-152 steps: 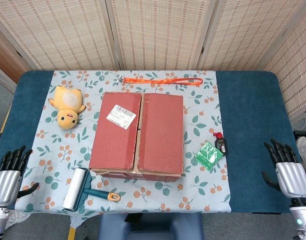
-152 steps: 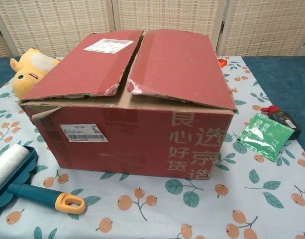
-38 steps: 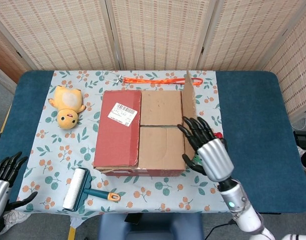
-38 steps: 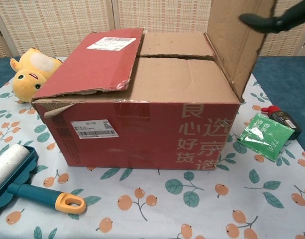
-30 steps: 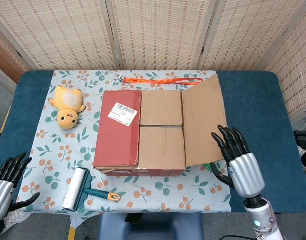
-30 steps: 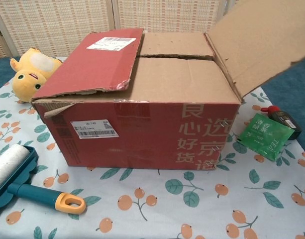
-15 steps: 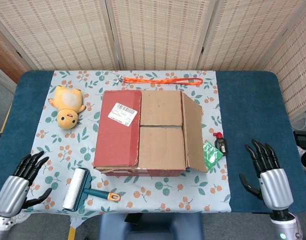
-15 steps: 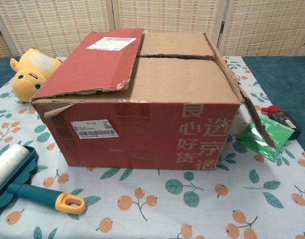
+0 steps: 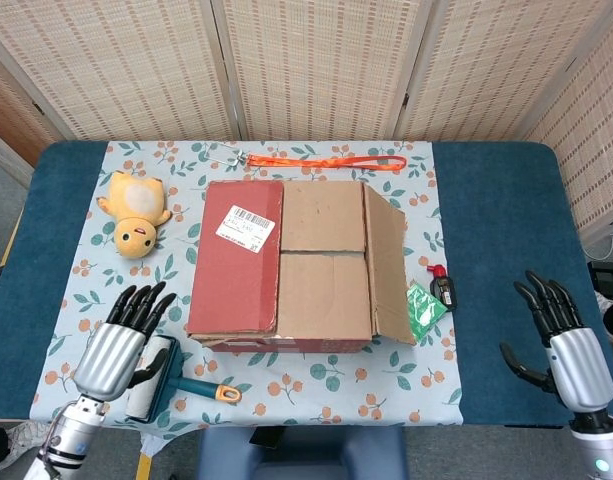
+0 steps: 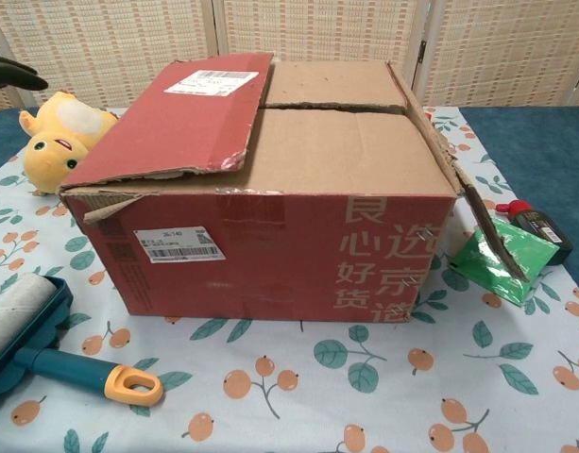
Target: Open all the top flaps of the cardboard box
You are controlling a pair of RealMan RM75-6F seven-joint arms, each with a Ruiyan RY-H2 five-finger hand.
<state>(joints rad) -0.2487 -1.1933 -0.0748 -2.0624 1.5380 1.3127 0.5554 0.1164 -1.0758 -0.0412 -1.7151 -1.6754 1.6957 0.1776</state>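
Your left hand (image 9: pixel 121 340) hovers lower left, fingers spread and empty, partly covering the white lint roller (image 9: pixel 149 385); in the chest view only a fingertip shows. Your right hand (image 9: pixel 569 345), lower right, is spread and empty too. The red cardboard box (image 9: pixel 286 265) sits centre, its left flap (image 9: pixel 238 255) closed, its right flap (image 9: pixel 388 262) hanging over the green packet (image 9: pixel 420 307).

The head view looks almost straight down from high above, taking in the whole bench (image 9: pixel 496 230) with the folding screens at its far edge. The chest view sits low and close, facing forward across the cloth (perhaps tilted slightly down). Both share the cardboard box (image 9: pixel 286 262) (image 10: pixel 270 198) and its neighbours.
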